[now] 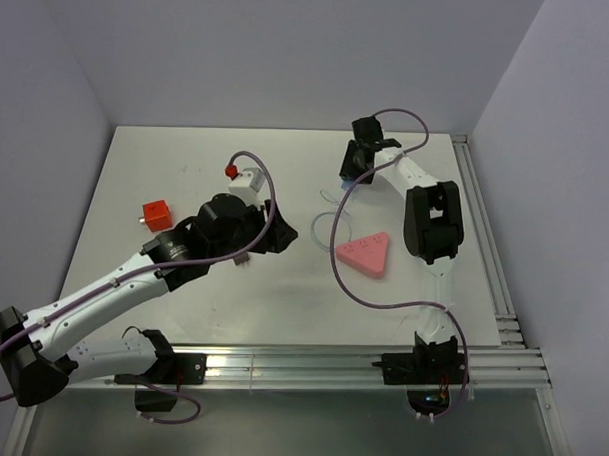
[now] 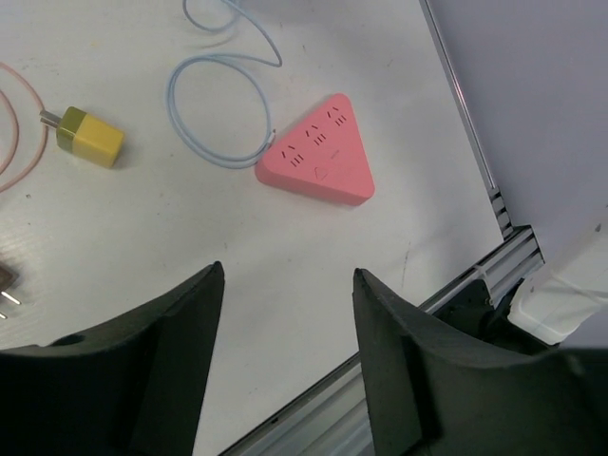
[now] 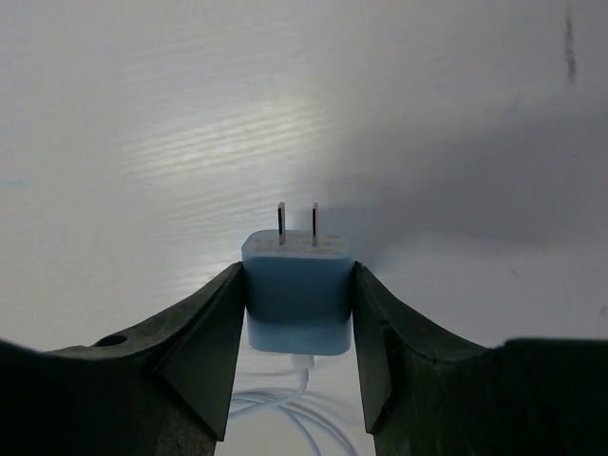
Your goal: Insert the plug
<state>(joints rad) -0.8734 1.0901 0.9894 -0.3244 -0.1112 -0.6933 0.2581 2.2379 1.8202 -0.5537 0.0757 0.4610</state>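
A pink triangular power strip (image 1: pixel 364 255) lies flat on the white table right of centre; it also shows in the left wrist view (image 2: pixel 323 157) with its sockets facing up. My right gripper (image 3: pixel 298 275) is shut on a blue plug (image 3: pixel 298 290), whose two prongs point away from the camera and whose white cable (image 3: pixel 299 404) hangs below. In the top view this gripper (image 1: pixel 348 180) is behind the strip, above the table. My left gripper (image 2: pixel 288 280) is open and empty, left of the strip (image 1: pixel 276 233).
A yellow plug (image 2: pixel 87 138) and a pale blue cable loop (image 2: pixel 218 104) lie near the strip. A red cube plug (image 1: pixel 155 215) sits at the left. Aluminium rails (image 1: pixel 330 364) run along the near edge.
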